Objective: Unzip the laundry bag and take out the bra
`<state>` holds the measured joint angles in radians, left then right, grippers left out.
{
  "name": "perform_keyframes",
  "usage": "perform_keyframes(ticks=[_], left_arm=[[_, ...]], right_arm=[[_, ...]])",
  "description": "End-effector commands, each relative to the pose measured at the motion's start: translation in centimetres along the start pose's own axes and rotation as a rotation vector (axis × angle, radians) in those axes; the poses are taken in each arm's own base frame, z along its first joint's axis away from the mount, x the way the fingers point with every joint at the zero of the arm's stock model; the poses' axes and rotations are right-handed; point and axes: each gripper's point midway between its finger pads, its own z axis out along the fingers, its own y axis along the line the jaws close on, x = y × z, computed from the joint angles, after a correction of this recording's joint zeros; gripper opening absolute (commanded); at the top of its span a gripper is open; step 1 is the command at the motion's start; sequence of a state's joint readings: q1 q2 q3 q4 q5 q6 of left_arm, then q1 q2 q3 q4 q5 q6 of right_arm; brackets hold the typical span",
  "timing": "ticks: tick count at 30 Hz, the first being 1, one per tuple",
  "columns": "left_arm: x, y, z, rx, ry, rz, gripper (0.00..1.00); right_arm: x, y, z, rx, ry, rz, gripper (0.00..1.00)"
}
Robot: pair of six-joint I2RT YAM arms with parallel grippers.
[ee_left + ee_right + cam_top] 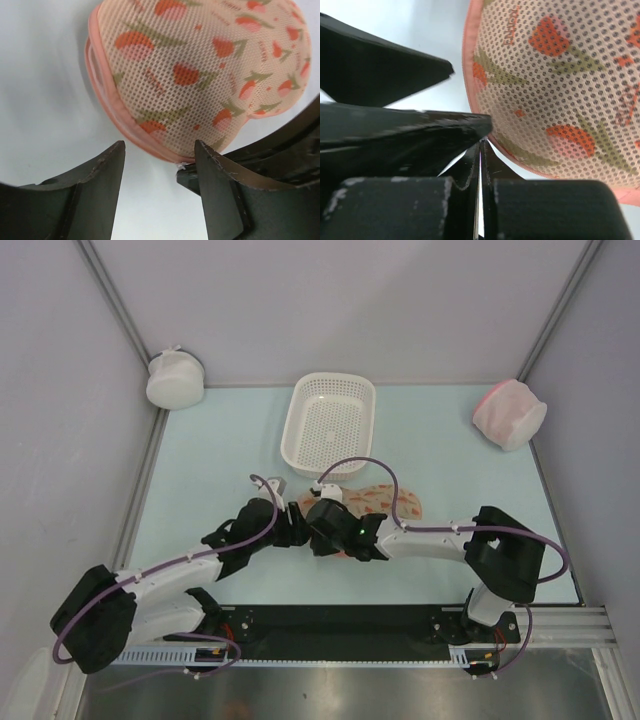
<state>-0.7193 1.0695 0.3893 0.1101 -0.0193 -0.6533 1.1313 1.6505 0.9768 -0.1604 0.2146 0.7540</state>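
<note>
Beige mesh printed in orange-red and green, the laundry bag [400, 502] lies flat on the table [220, 450], just near of the white basket [330, 422]. At its left end the left gripper [160, 155] is spread beside the pink edging. The right gripper [481, 150] is pressed together against that edging.

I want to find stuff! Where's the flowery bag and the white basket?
Bag [200, 75]: left wrist view, middle of its printed mesh.
Basket [330, 422]: top view, its bare holed floor.
</note>
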Motion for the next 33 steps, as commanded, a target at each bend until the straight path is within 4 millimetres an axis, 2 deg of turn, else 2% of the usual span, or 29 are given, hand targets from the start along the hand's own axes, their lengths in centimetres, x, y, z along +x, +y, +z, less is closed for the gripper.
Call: perform_keyframes(ticks=[1,7,13,16,17,19,21,33], left_arm=[[0.6,0.3,0.5,-0.001,0.012,-0.041,0.63],[0.6,0.2,1.3,-0.004,0.015,-0.05,0.55],[1.0,-0.3,2.2,0.013,0.045,-0.061,0.39],[0.9,-0.5,2.5,0.018,0.045,-0.066,0.27],[0.6,-0.7,2.6,0.021,0.04,-0.067,0.18],[0.5,-0.8,2.8,0.02,0.041,-0.067,0.06],[0.4,-0.7,2.8,0.017,0.036,-0.066,0.0],[0.3,-0.2,2.8,-0.006,0.031,-0.05,0.0]], right_arm=[[-1.6,2.8,0.0,-0.081,-0.032,-0.029,0.0],[-1.5,2.7,0.0,-0.078,-0.034,-0.028,0.0],[-1.7,2.5,-0.4,-0.071,-0.039,-0.027,0.0],[-1.6,2.2,-0.5,-0.066,-0.041,-0.025,0.0],[-1.6,2.2,-0.5,-0.066,-0.041,-0.025,0.0],[-1.5,2.1,-0.5,-0.065,-0.04,-0.026,0.0],[-1.5,2.1,-0.5,-0.065,-0.038,-0.027,0.0],[-0.9,1.4,-0.4,-0.042,-0.022,-0.027,0.0]])
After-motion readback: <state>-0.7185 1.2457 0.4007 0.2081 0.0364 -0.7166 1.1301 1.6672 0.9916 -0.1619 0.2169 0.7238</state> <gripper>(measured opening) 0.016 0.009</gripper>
